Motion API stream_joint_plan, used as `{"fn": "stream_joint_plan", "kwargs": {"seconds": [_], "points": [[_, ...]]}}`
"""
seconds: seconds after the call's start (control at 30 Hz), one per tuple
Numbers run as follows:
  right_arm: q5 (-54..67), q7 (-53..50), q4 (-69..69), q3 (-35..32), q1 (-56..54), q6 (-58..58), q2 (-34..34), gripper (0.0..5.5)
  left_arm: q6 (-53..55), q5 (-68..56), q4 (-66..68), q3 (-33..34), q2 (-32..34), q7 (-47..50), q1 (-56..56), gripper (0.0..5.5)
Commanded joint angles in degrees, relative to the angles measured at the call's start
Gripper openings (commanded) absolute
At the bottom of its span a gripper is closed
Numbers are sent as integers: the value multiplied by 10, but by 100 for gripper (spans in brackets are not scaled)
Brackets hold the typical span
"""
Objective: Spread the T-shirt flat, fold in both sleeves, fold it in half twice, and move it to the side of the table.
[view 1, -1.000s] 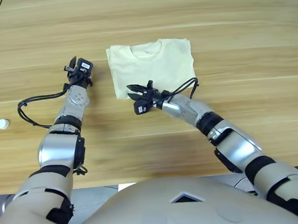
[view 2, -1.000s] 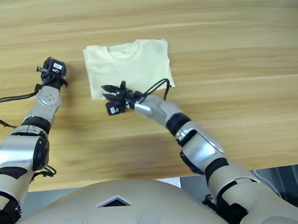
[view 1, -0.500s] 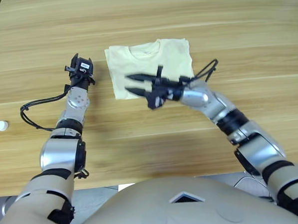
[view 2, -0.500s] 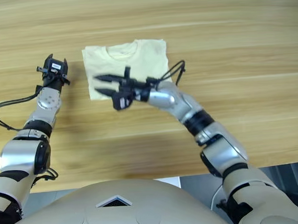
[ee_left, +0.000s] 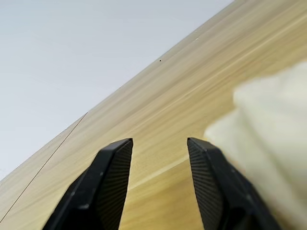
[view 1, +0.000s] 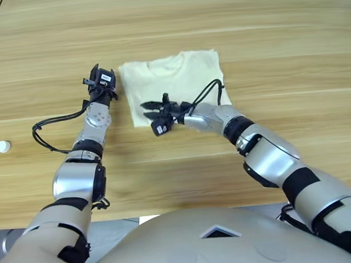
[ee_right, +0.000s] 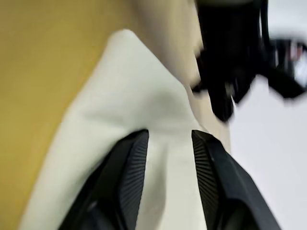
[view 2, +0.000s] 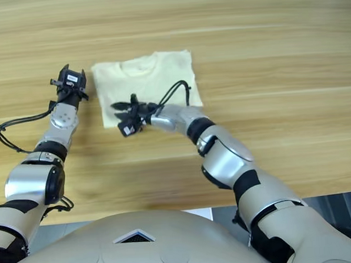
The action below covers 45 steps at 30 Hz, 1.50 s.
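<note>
The cream T-shirt [view 1: 181, 78] lies folded into a compact rectangle on the wooden table [view 1: 288, 37], collar at the far edge. My right gripper [view 1: 148, 111] rests low on the shirt's near left corner. Its fingers stand open with cloth [ee_right: 129, 96] showing between them in the right wrist view. My left gripper [view 1: 103, 76] stands on the table just left of the shirt's far left corner. It is open with bare wood between its fingers [ee_left: 115, 167]. The shirt's edge [ee_left: 273, 124] lies right beside it, and I cannot tell if they touch.
A small white cap [view 1: 2, 146] lies near the table's left side. A black cable [view 1: 45, 123] loops beside my left forearm. Bare wood stretches to the right of the shirt and beyond it.
My right gripper came down from above the shirt onto its near left corner. The shirt slid slightly left. My left gripper shifted right, closer to the shirt's edge.
</note>
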Motion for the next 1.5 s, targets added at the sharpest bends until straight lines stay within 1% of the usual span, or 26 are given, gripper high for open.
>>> {"fn": "stream_joint_plan", "kwargs": {"seconds": [0.03,0.1,0.2,0.27,0.33,0.4,0.43,0.53,0.7,0.77,0.87,0.93,1.0,1.1,1.17,1.23,1.33,1.43,1.5], "points": [[33,161,-76,22,89,-81,-117,167,0,-4,-2,1,5,-8,6,211],[82,202,-161,-4,137,-95,-201,167,-3,-2,-5,0,11,-10,8,211],[132,231,-279,-62,230,-67,-336,167,-11,1,-12,-1,22,-12,15,211],[168,223,-356,-135,326,-27,-447,167,-20,10,-24,-9,32,-15,16,211],[201,198,-394,-217,417,16,-545,167,-31,14,-46,-12,47,-18,17,211],[222,189,-421,-272,474,48,-592,167,-41,14,-65,-13,58,-23,19,211],[227,188,-439,-293,492,60,-601,167,-43,15,-73,-15,60,-27,18,211],[234,184,-499,-339,513,89,-600,167,-45,17,-87,-18,64,-37,18,211],[317,161,-570,-384,488,35,-523,167,-83,16,-126,-33,75,-83,36,211],[364,146,-589,-412,479,22,-486,167,-106,24,-146,-53,69,-113,35,211],[383,125,-597,-460,466,34,-450,167,-147,33,-175,-94,49,-173,31,211],[397,118,-615,-483,461,48,-429,167,-188,48,-178,-139,22,-223,12,211],[398,115,-629,-489,452,67,-403,167,-200,62,-153,-171,-22,-252,-25,211],[371,110,-623,-487,429,95,-366,167,-174,97,-85,-211,-110,-249,-82,211],[354,113,-616,-487,420,109,-355,167,-163,118,-48,-238,-166,-254,-101,211],[343,120,-612,-483,419,117,-348,167,-151,135,-18,-259,-206,-259,-109,211],[327,125,-602,-481,421,124,-340,167,-123,162,16,-282,-217,-263,-111,211],[319,129,-602,-480,427,127,-336,167,-99,193,36,-307,-187,-278,-101,211],[315,133,-600,-479,428,128,-332,167,-112,206,37,-325,-162,-303,-83,211]]}}
